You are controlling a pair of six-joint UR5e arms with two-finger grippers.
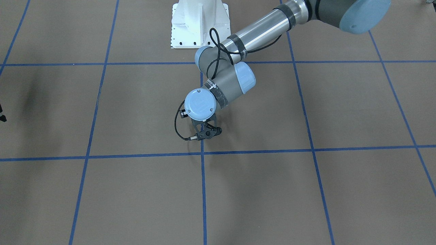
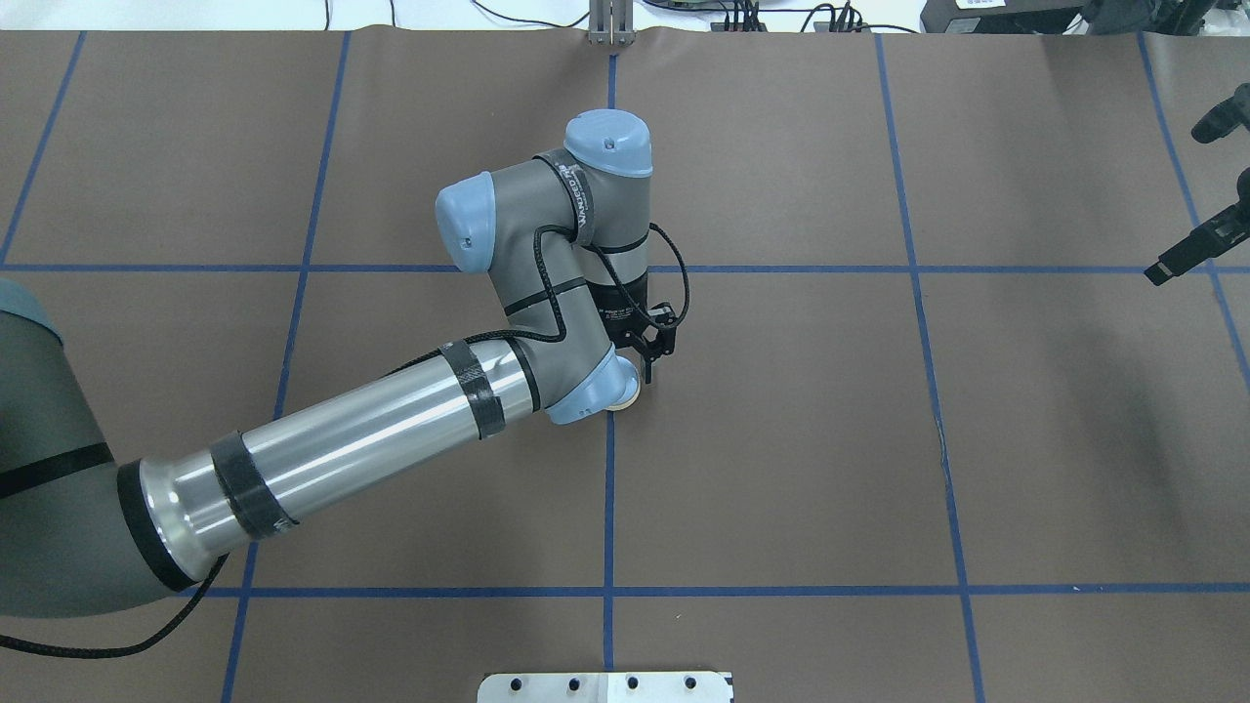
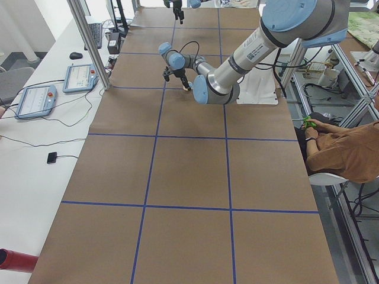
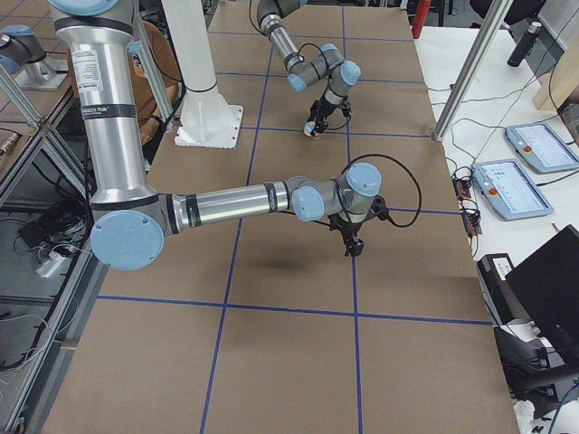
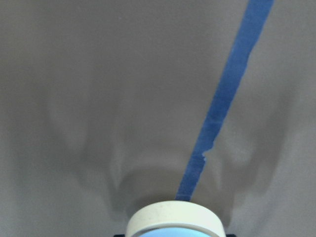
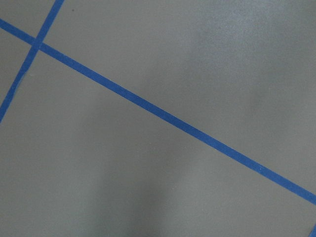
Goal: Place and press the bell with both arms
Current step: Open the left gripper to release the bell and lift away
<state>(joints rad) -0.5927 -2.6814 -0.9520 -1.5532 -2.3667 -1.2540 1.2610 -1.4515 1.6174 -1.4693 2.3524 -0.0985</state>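
Observation:
My left arm point(image 2: 371, 439) reaches to the table's middle. Its gripper point(image 2: 649, 371) points down at the bell point(image 2: 626, 394), whose cream base rim peeks out beside the blue elbow cap. In the left wrist view the bell point(image 5: 174, 221) fills the bottom centre, with its cream rim and light-blue dome close over a blue tape line. The gripper is open. In the front-facing view the left gripper point(image 1: 205, 133) hides the bell. My right gripper point(image 2: 1160, 274) hangs at the far right edge, empty, with its fingers wide open. It also shows in the exterior right view point(image 4: 351, 250).
The brown table cover carries a grid of blue tape lines point(image 1: 202, 190). The white pedestal point(image 1: 199, 23) stands at the robot's side of the table. An operator point(image 3: 343, 148) sits beside the table, and control tablets point(image 3: 35, 100) lie on the side bench.

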